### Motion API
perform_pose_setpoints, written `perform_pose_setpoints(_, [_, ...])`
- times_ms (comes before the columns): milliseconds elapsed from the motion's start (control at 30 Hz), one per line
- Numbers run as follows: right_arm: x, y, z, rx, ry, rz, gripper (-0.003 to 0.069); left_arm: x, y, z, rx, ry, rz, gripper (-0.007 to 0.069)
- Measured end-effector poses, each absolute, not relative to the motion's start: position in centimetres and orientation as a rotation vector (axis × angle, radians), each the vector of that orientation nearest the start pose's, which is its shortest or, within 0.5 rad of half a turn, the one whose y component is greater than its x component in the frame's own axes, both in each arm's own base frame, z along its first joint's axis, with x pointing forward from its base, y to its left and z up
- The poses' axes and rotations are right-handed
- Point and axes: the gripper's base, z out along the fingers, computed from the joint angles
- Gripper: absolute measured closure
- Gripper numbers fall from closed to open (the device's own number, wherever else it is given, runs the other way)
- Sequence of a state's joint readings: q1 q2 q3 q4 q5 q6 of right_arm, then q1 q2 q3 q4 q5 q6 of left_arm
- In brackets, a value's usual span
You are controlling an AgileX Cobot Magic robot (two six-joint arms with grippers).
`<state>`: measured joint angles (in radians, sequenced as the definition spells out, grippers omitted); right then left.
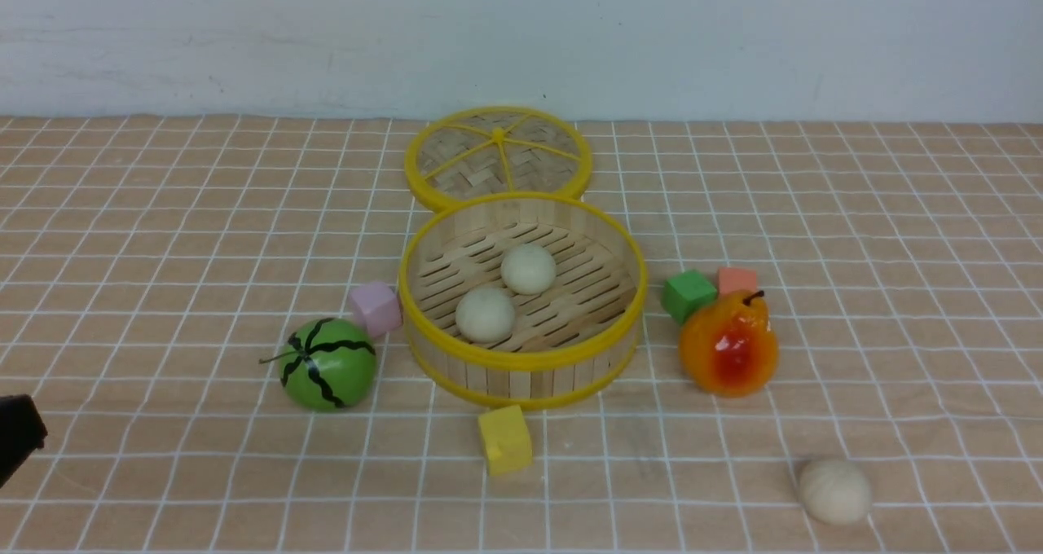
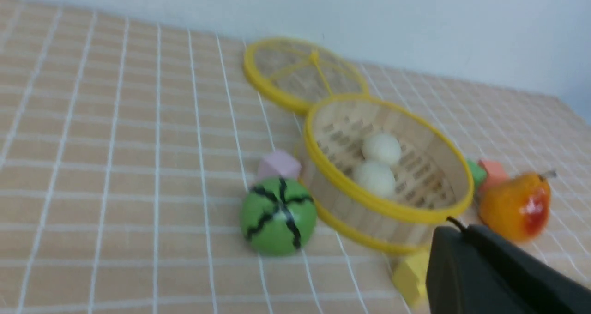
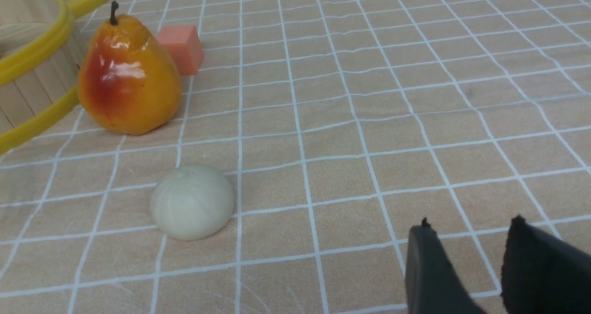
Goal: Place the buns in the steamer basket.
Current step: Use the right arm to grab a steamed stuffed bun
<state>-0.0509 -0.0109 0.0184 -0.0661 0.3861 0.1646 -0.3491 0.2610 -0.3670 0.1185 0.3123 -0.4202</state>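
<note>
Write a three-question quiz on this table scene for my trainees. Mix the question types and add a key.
1. How many buns lie inside the steamer basket?
2. True or false: the loose bun outside the basket lies right beside the watermelon.
3. Which cube sits in front of the basket, on the robot's side? A pink cube; B yellow cube; C green cube.
Key: 1. Two. 2. False: the loose bun lies on the robot's right, nearer the robot than the pear. 3. B.
</note>
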Motion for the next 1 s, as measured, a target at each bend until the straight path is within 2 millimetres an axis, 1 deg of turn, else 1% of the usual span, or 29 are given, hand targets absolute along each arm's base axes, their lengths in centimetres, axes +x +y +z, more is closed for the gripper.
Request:
perform_pose_setpoints(33, [5.2,-0.5,17.3,0.162,1.869,0.013,0.0418,6.6,-2.0,29.2,0.007,1.694,-0.454,0.0637])
perform_pose_setpoints(67, [5.2,-0.5,17.3,0.162,1.869,0.013,0.0418,6.4,-1.9,28.7,0.004,1.668,-0.442,0.0636])
perform_pose_setpoints(100, [5.2,-0.5,17.3,0.162,1.869,0.013,0.0418,6.1,-1.5,27.5,-0.006,1.629,-0.407,0.0636])
perform_pose_setpoints(133, [5.2,-0.5,17.3,0.162,1.869,0.013,0.0418,6.0,-1.5,27.4,-0.008,1.624,-0.405,0.0636])
perform_pose_setpoints(167, [5.2,-0.5,17.3,0.162,1.869,0.013,0.0418,5.7,-1.3,25.9,-0.031,1.617,-0.390,0.0635])
perform_pose_setpoints(300, [5.2,-0.5,17.3,0.162,1.869,0.013,0.0418,5.2,-0.8,22.2,-0.101,1.639,-0.354,0.0634])
perform_pose_setpoints(333, [5.2,-0.5,17.3,0.162,1.869,0.013,0.0418,5.2,-0.8,22.0,-0.104,1.641,-0.353,0.0634])
perform_pose_setpoints(433, [5.2,-0.5,17.3,0.162,1.869,0.013,0.0418,5.4,-0.8,18.7,-0.125,1.745,-0.331,0.0633])
perform_pose_setpoints(600, [5.2,-0.5,17.3,0.162,1.869,0.013,0.0418,5.3,-0.8,17.2,-0.136,1.863,-0.322,0.0630])
perform_pose_setpoints(733, [5.2,-0.5,17.3,0.162,1.869,0.013,0.0418,5.2,-0.8,17.0,-0.140,1.890,-0.328,0.0627])
perform_pose_setpoints(1000, [5.2,-0.5,17.3,0.162,1.869,0.013,0.0418,5.2,-0.9,17.0,-0.154,1.891,-0.349,0.0620])
